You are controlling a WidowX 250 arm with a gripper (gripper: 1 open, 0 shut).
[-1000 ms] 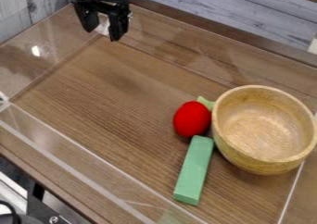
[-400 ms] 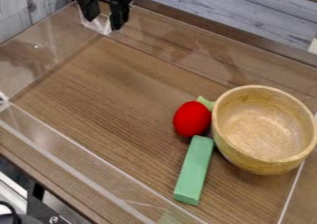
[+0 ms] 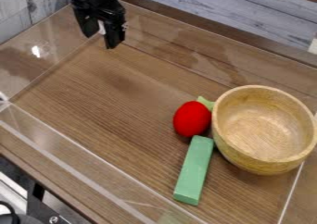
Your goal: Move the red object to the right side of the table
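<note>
The red object [image 3: 191, 118] is a small rounded strawberry toy lying on the brown wood-grain table [image 3: 111, 98], right of centre, touching the left side of a wooden bowl. My gripper [image 3: 99, 29] hangs at the far left of the table, well away from the red object. Its two dark fingers [image 3: 85, 25] point down and stand apart, open, with nothing between them.
A wooden bowl [image 3: 264, 129] sits at the right side. A flat green block [image 3: 195, 169] lies just in front of the red object, angled toward the front edge. Low clear acrylic walls [image 3: 74, 149] edge the tabletop.
The gripper rose slightly toward the back, then came down again and shifted a little left. The red object, bowl and block have not moved.
</note>
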